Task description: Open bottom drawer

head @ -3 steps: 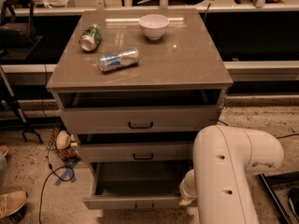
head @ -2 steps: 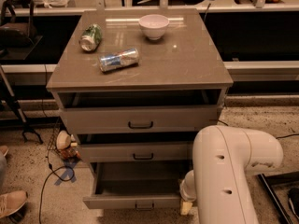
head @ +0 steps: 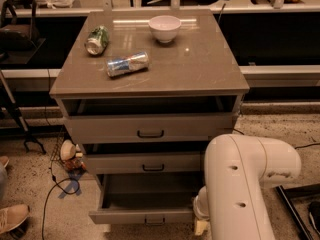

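The grey-tan cabinet [head: 150, 76] has three drawers. The bottom drawer [head: 125, 216] stands pulled out well past the two above it, with its dark inside showing and its small black bar handle [head: 155, 220] at the lower edge of the view. My white arm [head: 245, 184] fills the lower right. My gripper [head: 201, 227] is mostly hidden behind the arm, low down at the right end of the bottom drawer's front.
On the cabinet top lie a white bowl [head: 165, 28], a green can [head: 97, 39] and a blue-silver can [head: 128, 64], both on their sides. The top drawer [head: 150, 129] and middle drawer [head: 150, 163] are slightly ajar. Cables, blue tape [head: 70, 186] and a shoe [head: 12, 216] lie on the floor at the left.
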`<action>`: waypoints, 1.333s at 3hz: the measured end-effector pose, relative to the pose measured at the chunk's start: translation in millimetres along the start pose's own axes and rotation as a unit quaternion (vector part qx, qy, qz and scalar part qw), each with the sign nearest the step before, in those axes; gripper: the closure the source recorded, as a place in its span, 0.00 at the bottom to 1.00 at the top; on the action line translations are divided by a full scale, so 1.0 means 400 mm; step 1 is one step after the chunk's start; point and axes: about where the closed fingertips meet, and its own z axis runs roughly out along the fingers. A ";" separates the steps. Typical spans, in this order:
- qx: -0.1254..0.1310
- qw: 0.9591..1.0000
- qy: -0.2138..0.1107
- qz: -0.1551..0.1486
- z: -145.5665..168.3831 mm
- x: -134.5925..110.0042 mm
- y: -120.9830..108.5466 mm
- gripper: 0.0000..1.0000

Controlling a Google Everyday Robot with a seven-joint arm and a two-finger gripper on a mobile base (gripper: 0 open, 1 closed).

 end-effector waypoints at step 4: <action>0.003 1.000 0.004 -0.001 -0.021 0.019 0.060 1.00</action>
